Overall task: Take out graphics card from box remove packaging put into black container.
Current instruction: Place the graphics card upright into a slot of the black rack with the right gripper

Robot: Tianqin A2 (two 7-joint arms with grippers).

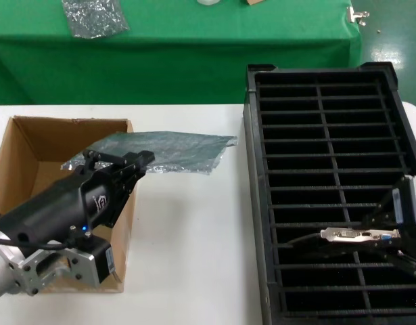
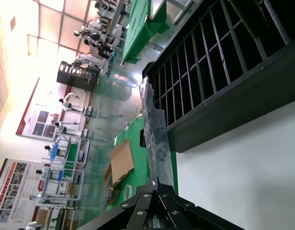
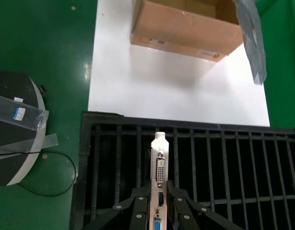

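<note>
Two arms share the job, each with its own piece. On the left, the box [image 1: 38,176] sits open on the white table [image 1: 187,250], and the left gripper [image 1: 130,164] hangs at its right wall, fingers pinched on one end of the packaging [image 1: 170,150]. The bag stretches out flat to the right, over the table between box and crate; I judge it is held out there to keep the emptied wrapper away from the card. On the right, the black container [image 1: 255,203] takes up the table's right side. The right gripper [image 3: 158,203] is low over its near rows, clamped on the graphics card [image 1: 353,235] at the bracket end, apparently lining the board up edge-on with a slot.
</note>
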